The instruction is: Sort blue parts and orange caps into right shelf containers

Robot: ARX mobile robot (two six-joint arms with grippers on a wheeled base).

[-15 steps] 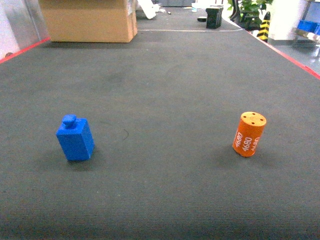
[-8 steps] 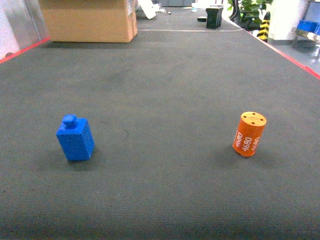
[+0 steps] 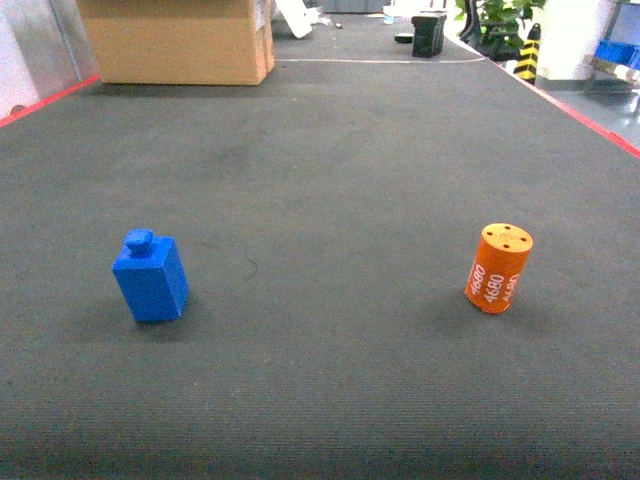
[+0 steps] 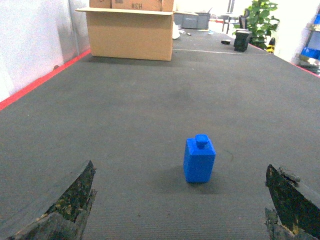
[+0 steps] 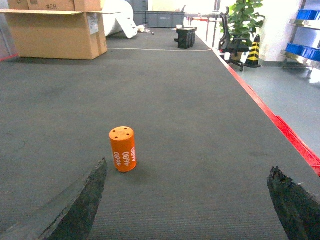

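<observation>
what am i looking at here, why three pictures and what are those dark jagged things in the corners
This is a wheeled robot with two arms. One picture comes from a camera on its head, the other two from cameras on each wrist. The dark jagged shapes are the gripper fingers: left gripper and right gripper, both spread open and holding nothing. On the dark grey mat stand a blue part, straight ahead of the left gripper, and an orange cap printed 4680, ahead of the right one. A cardboard box sits at the far end.

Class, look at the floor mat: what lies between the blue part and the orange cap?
Nothing. In the head view, only bare dark mat stretches from the blue part on the left to the upright orange cap on the right.
</observation>
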